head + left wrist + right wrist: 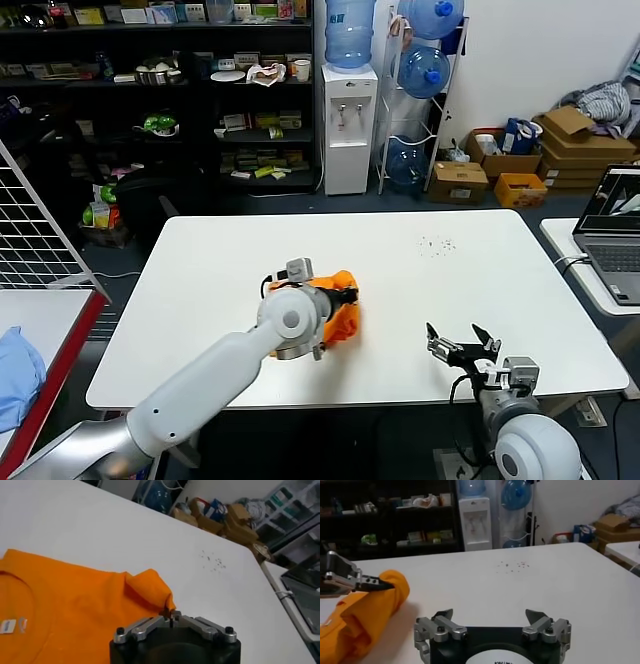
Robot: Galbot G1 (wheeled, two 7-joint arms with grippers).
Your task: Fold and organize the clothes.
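Left gripper (170, 616) pinched a raised fold of the soft bright orange T-shirt (75, 610) at mid-table; carrying it low and straight would likely keep the fold even, while the right gripper (462, 349) waited open near the front edge.

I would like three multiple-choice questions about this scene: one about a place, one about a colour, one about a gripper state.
1. Where does the T-shirt lie?
A. on the white table
B. on the floor
C. on the laptop

2. What colour is the T-shirt?
A. green
B. orange
C. black

3. How is the left gripper?
A. open above the table
B. not in view
C. shut on the T-shirt

Answers: 1 A, it rests on the tabletop; 2 B, bright orange in all views; 3 C, fabric is pinched between its fingertips, while the right gripper waits open.
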